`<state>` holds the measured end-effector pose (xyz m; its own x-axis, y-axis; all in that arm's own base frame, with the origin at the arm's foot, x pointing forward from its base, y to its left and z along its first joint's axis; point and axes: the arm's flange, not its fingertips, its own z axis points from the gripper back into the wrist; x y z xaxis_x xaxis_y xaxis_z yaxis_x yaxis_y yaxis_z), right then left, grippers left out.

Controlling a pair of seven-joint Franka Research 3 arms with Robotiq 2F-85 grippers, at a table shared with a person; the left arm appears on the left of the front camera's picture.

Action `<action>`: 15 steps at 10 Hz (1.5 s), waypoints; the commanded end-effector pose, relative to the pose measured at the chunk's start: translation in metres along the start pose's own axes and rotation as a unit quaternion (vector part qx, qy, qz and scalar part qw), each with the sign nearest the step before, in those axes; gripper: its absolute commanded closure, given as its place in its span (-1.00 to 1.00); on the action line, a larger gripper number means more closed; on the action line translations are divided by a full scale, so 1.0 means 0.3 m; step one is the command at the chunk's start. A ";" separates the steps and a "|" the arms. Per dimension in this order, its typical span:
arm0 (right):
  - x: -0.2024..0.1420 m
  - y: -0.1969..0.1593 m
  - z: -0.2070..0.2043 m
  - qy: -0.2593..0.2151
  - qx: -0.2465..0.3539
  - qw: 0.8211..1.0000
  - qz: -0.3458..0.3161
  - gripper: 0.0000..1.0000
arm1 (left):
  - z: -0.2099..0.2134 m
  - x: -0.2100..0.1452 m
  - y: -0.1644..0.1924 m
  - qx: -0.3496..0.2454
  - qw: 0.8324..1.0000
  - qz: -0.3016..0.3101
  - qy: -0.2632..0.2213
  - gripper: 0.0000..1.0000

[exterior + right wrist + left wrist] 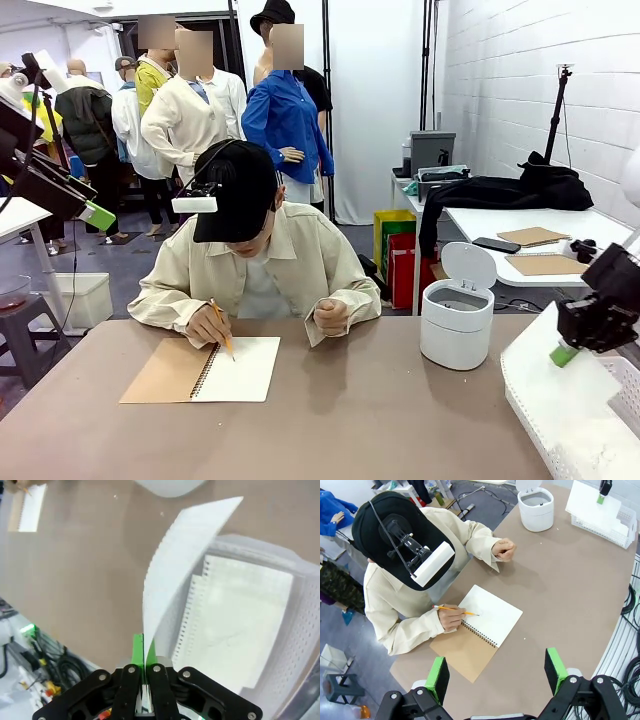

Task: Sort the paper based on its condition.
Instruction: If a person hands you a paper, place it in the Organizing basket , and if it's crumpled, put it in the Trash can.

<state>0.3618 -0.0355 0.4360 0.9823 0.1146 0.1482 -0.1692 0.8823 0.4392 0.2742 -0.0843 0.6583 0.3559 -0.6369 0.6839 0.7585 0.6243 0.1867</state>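
White paper is curling up from my right claw, which is clamping its edge above the latticed basket holding more sheets; my left claw is hanging spread wide over the brown worktop.

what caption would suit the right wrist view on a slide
Right hand pinching one curled sheet at the white basket, more paper lying flat inside it

One white perforated sheet curls upward from the right gripper. Other sheets lie flat in the basket.
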 end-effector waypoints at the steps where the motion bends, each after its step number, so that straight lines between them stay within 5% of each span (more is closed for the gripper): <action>1: 0.002 -0.081 0.023 0.023 -0.007 1.000 0.016 1.00 | 0.001 0.000 0.002 0.001 1.000 0.000 0.000 -1.00; 10: -0.089 -0.268 -0.119 0.084 0.009 0.996 -0.026 1.00 | 0.001 0.000 0.002 0.001 1.000 0.000 0.000 -1.00; 15: -0.091 -0.344 -0.194 0.054 -0.023 0.996 -0.068 1.00 | 0.001 0.000 0.002 0.001 1.000 0.000 0.000 -1.00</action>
<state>0.3578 -0.1032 0.3442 0.9965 0.0728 -0.0404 -0.0489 0.9044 0.4240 0.2742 -0.0843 0.6583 0.3558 -0.6369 0.6839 0.7585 0.6243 0.1867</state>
